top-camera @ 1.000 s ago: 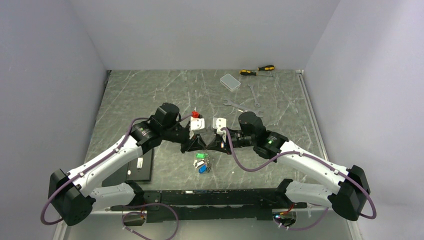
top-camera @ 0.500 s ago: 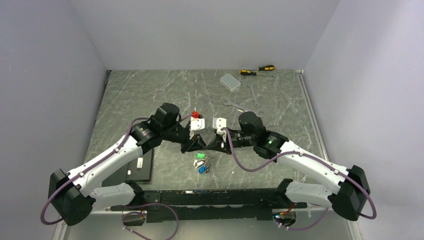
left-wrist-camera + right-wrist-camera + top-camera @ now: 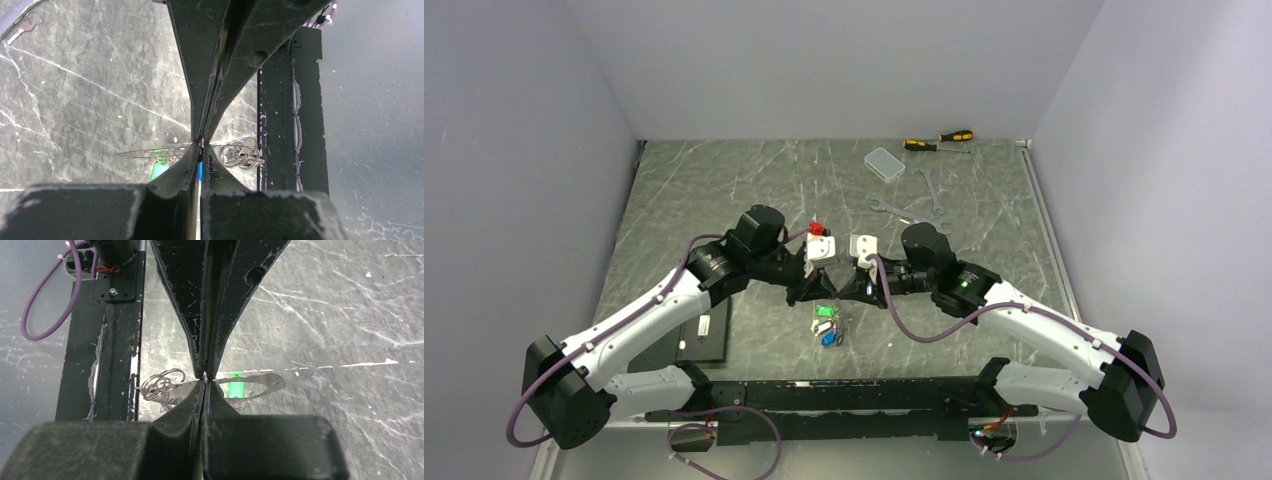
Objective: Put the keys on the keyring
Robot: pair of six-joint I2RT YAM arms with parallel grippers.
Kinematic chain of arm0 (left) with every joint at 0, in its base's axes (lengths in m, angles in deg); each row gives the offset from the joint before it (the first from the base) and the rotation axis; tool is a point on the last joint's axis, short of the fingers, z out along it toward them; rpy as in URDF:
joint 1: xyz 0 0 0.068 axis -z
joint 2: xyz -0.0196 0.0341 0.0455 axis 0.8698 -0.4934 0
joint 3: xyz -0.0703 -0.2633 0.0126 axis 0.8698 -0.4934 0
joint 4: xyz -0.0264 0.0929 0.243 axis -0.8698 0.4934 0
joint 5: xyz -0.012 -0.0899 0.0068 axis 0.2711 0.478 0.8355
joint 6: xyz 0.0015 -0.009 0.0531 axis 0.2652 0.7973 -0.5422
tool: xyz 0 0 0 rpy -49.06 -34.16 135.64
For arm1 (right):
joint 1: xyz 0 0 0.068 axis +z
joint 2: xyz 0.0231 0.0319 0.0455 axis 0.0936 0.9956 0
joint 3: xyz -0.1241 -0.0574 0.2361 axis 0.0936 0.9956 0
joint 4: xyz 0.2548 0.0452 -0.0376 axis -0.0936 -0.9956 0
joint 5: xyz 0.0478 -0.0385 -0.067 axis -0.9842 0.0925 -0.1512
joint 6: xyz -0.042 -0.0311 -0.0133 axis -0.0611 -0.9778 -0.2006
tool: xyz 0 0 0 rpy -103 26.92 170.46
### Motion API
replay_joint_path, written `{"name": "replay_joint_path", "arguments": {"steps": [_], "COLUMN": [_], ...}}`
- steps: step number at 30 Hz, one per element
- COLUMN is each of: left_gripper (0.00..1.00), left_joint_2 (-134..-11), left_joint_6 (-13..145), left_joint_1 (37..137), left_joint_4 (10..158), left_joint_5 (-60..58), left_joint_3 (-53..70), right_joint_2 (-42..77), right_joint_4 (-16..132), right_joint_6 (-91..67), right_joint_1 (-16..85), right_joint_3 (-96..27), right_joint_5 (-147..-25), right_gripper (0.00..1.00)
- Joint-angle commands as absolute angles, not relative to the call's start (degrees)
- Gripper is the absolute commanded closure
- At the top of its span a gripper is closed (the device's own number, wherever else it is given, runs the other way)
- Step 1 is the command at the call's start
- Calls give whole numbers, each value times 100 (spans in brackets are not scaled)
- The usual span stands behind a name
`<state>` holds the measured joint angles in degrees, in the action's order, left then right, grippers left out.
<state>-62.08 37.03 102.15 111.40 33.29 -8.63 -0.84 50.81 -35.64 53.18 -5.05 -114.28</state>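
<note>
My two grippers meet tip to tip well above the grey-green marbled counter (image 3: 724,190). My right gripper (image 3: 205,382) is pressed fully together. Its tips nip the keyring (image 3: 274,378), a large thin silver wire loop. From both wrists I see it almost edge-on, as a long flat oval running out to either side of the pinch.

My left gripper (image 3: 200,150) is drawn almost together, with only a hairline slit between its fingers. Its tips close on the same wire, right against the right gripper's tips.

A green-headed key (image 3: 236,385) shows just under the wire beside the pinch; whether it is threaded on the loop I cannot tell. A tangle of small silver split rings (image 3: 242,152) sits at the end of the loop nearer the black base rail (image 3: 290,100). From above, a blue-headed key (image 3: 829,338) lies just beyond the green one, towards my bases. One plain silver key (image 3: 22,31) on its own little ring lies on the counter, well apart from the bunch.
</note>
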Motion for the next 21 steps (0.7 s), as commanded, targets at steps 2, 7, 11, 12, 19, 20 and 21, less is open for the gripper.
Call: {"name": "replay_joint_path", "arguments": {"steps": [2, 7, 11, 12, 19, 20, 21], "left_gripper": [100, 100, 100, 100, 100, 100, 100], "left_joint_2": [-6315, -6148, -5977, -5928, -5553, -5519, -5493], "left_joint_6": [3714, 3839, 3746, 3755, 4406, 4568, 4780], "left_joint_1": [10257, 10256, 10255, 10255, 10244, 10243, 10236], "left_joint_4": [11146, 10732, 10529, 10465, 9606, 9478, 9363], "left_joint_5": [3427, 3361, 3264, 3227, 2986, 2877, 2743], "left_joint_3": [-605, -795, -935, -992, -1553, -1625, -1676], "right_joint_2": [-171, -384, -801, -922, -1884, -1955, -2010], "right_joint_4": [5412, 5604, 6009, 6125, 7024, 7099, 7130], "right_joint_6": [-3596, -3474, -3236, -3164, -2262, -2127, -2023], "right_joint_1": [5309, 5304, 5301, 5301, 5283, 5279, 5279], "right_joint_3": [-819, -723, -492, -417, 116, 160, 168], "right_joint_5": [-11518, -11310, -10942, -10805, -9160, -8967, -8770], "right_gripper": [100, 56, 37, 34, 8, 3, 1]}}
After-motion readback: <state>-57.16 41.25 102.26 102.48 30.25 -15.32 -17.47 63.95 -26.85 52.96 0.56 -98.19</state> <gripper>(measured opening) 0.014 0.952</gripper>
